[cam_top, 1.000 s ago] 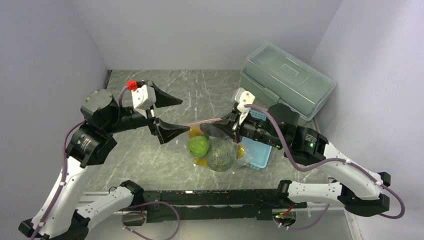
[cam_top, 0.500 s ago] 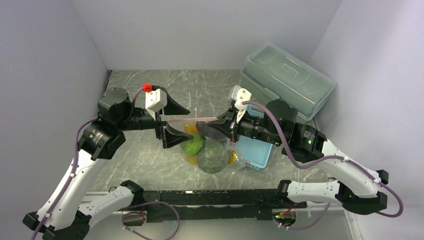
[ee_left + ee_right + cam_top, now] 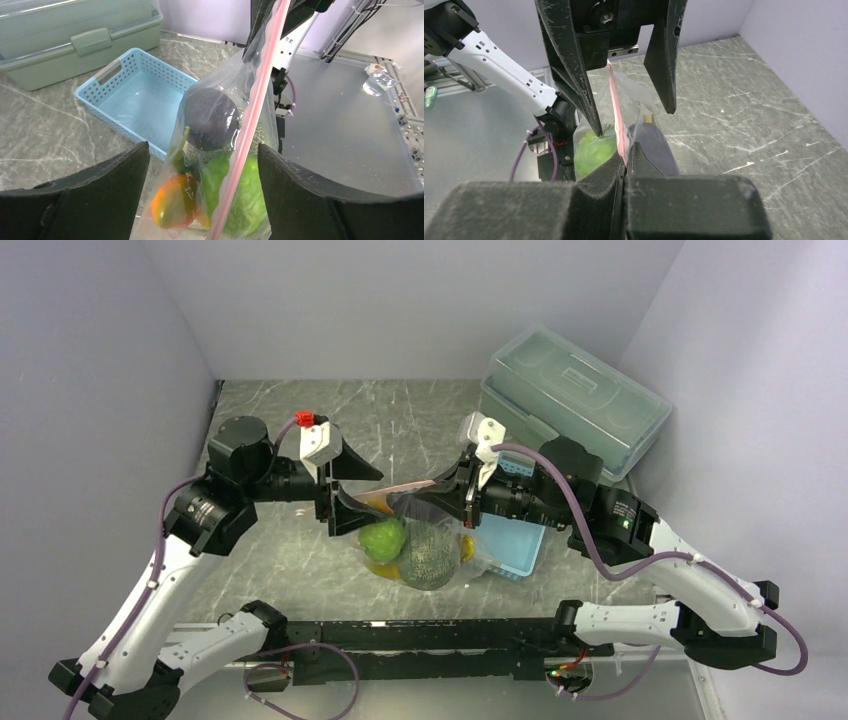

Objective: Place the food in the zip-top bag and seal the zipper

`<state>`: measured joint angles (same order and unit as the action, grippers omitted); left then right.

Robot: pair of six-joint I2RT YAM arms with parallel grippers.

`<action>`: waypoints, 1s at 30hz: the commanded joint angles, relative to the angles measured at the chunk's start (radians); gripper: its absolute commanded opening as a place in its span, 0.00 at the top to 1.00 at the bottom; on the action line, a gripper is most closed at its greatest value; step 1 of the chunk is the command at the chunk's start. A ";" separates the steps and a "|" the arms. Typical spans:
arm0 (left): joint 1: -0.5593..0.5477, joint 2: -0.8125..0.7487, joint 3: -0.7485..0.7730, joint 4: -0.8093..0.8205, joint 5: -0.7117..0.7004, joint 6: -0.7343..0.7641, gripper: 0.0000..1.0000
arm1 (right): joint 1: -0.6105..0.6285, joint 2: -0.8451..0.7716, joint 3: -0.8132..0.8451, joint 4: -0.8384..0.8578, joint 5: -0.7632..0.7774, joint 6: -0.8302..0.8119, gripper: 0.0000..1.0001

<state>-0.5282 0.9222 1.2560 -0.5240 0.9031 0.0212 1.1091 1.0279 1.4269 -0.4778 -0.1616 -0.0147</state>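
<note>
Zip-top bag (image 3: 440,530) with the food (image 3: 383,537) inside is held up by its top over the desk (image 3: 280,560). The left gripper (image 3: 362,490) has its jaws spread wide, one on each side of the pink zipper (image 3: 252,112). The right gripper (image 3: 442,498) has its jaws pinching the zipper tight.

Zip-top bag (image 3: 445,535) is over the middle of the worktop (image 3: 400,420). Visible contents: lime-green fruit (image 3: 383,538), netted melon (image 3: 428,553), yellow piece (image 3: 468,548). The zipper (image 3: 405,486) runs along the bag's top edge. Right tool (image 3: 435,496) is clamped on the bag's mouth at its right end. Left tool (image 3: 377,495) stands at the bag's left end, its fingers spread either side of the zipper. Light blue basket (image 3: 515,545) lies just right of the bag. Lidded box (image 3: 575,395) stands beyond the bag, to its right.
</note>
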 commanded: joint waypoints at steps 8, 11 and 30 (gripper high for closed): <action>-0.001 -0.003 -0.022 -0.065 0.087 0.060 0.52 | -0.002 -0.033 0.058 0.098 0.032 0.013 1.00; -0.001 -0.008 -0.031 -0.070 0.089 0.066 0.75 | -0.002 -0.031 0.057 0.108 0.040 0.013 1.00; -0.001 -0.025 0.005 -0.072 -0.149 0.049 1.00 | -0.002 -0.034 0.005 0.095 0.206 0.026 0.96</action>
<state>-0.5339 0.9154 1.2289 -0.5827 0.8791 0.0589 1.1095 1.0286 1.4223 -0.4778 -0.0666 0.0082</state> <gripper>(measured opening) 0.013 0.019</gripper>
